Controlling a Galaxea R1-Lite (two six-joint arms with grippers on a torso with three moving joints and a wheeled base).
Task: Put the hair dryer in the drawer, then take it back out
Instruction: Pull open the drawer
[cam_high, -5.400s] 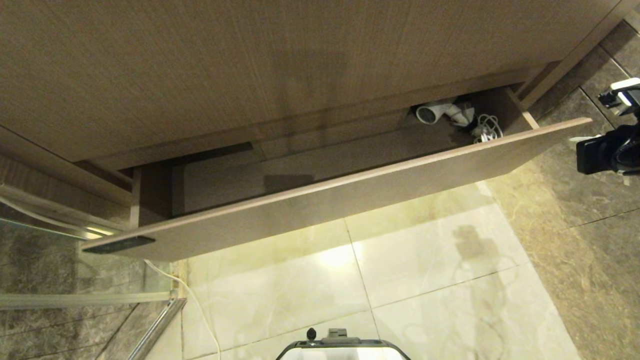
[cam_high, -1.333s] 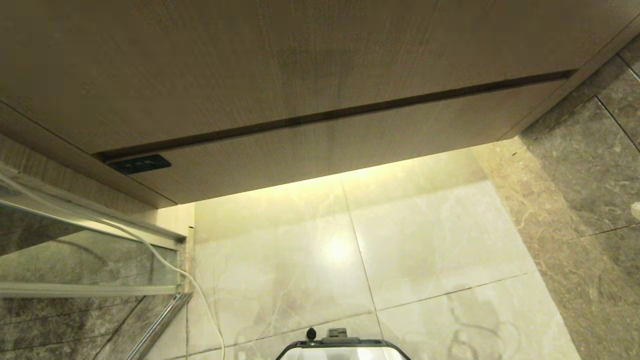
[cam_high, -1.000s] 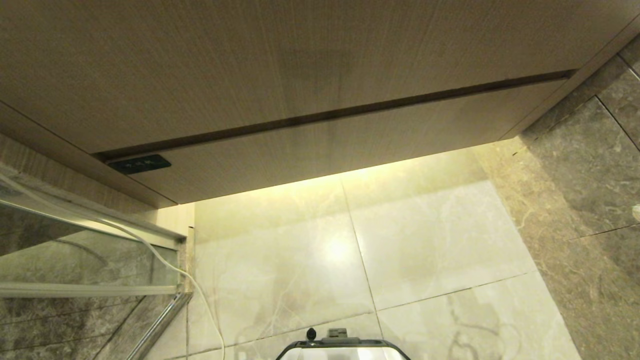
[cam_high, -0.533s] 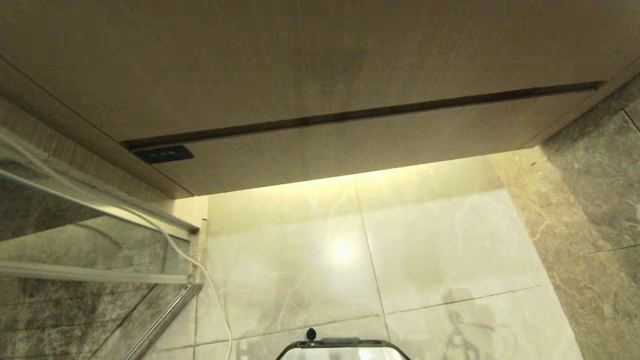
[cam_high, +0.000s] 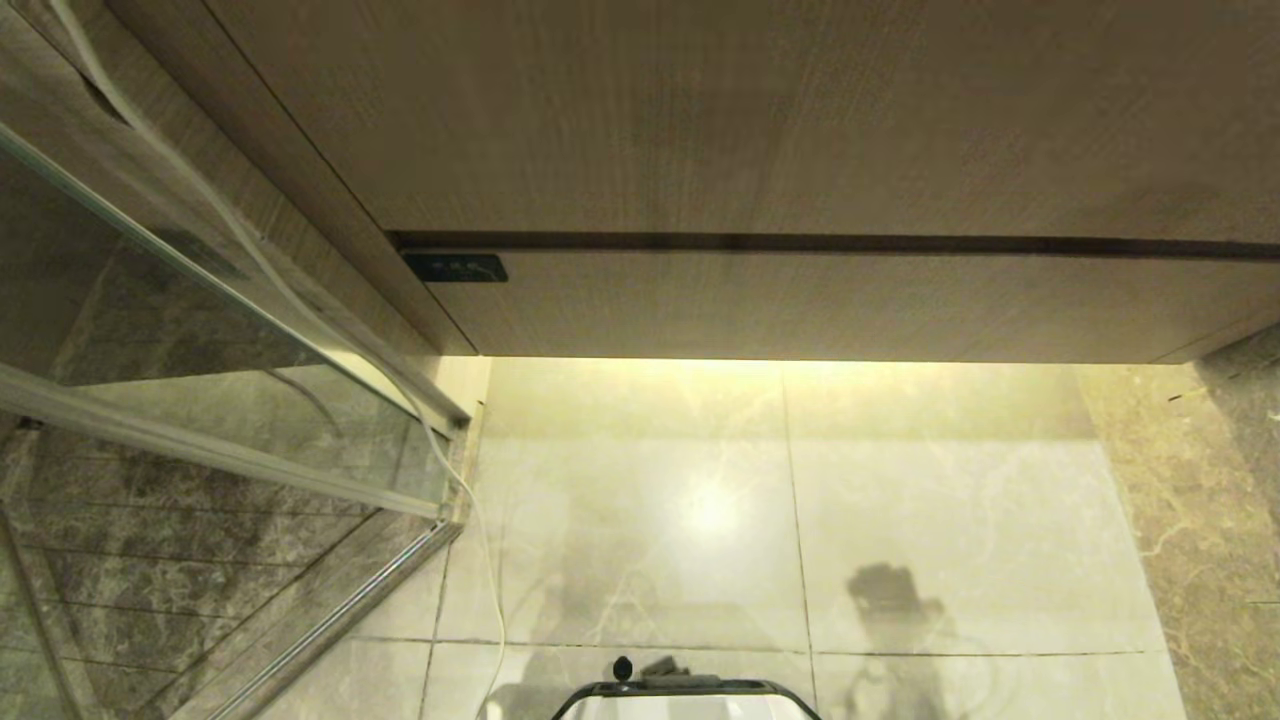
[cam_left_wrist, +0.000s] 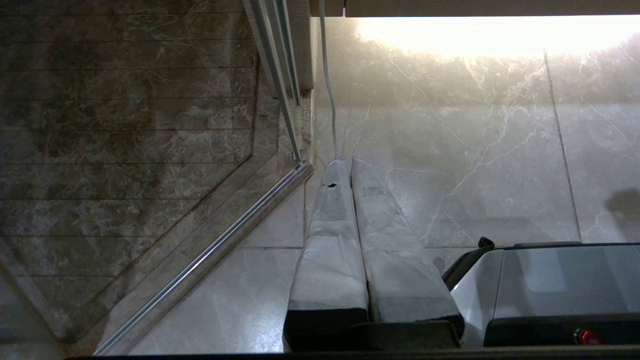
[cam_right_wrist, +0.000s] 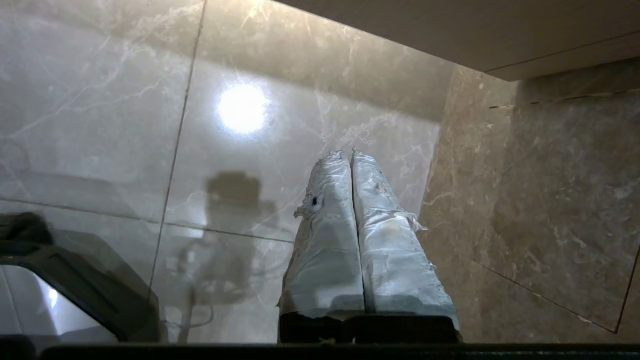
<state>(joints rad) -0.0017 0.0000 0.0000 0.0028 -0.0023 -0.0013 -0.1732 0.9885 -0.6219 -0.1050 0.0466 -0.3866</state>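
Note:
The drawer (cam_high: 800, 305) is pushed in flush under the taller wood-grain panel (cam_high: 700, 110), and its small dark label (cam_high: 455, 267) shows at its left end. The hair dryer is hidden. Neither arm appears in the head view. In the left wrist view my left gripper (cam_left_wrist: 347, 160) is shut and empty, hanging over the pale floor beside my base. The right wrist view shows my right gripper (cam_right_wrist: 348, 154) shut and empty too, above the floor near the dark marble strip (cam_right_wrist: 550, 200), with the cabinet's lower edge (cam_right_wrist: 575, 62) beyond it.
A glass shower screen (cam_high: 150, 300) with a metal floor rail (cam_high: 330, 610) stands at the left. A white cable (cam_high: 480, 560) runs down beside it. Dark marble (cam_high: 1230, 480) borders the right. My base (cam_high: 685, 700) sits on the glossy pale tiles (cam_high: 700, 500).
The drawer stood open with the hair dryer inside it several seconds ago and has been shut since. Over the last second the whole head view has swung, so the drawer front now runs level.

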